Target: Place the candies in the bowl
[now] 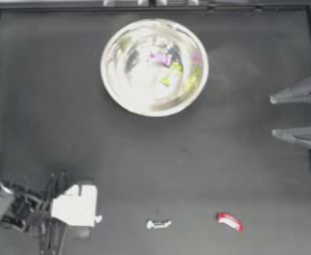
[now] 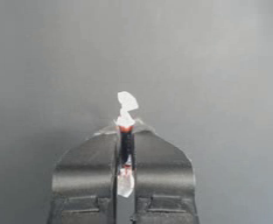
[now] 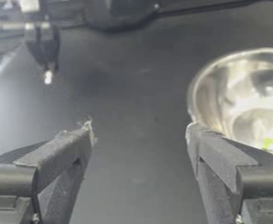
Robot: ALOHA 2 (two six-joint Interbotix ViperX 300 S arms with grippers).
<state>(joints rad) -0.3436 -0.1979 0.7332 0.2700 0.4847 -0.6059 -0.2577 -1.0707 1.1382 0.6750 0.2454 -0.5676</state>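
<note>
The silver bowl (image 1: 121, 94) stands at the table's far middle, with a purple-white candy (image 1: 161, 59) and a yellow-green candy (image 1: 173, 72) inside it. At the near left, my left gripper (image 1: 95, 218) is shut on a black-red candy (image 2: 126, 105), whose twisted end sticks out past the tips. A white candy (image 1: 158, 224) lies on the table to its right, and the red-white candy (image 1: 229, 221) lies farther right. My right gripper (image 1: 274, 114) waits open and empty at the right edge, beside the bowl (image 3: 221, 78).
A raised frame (image 1: 151, 7) borders the dark table. In the right wrist view the left gripper (image 3: 45, 57) shows far off, lifted a little above the table with the black-red candy (image 3: 47, 78) hanging from its tips.
</note>
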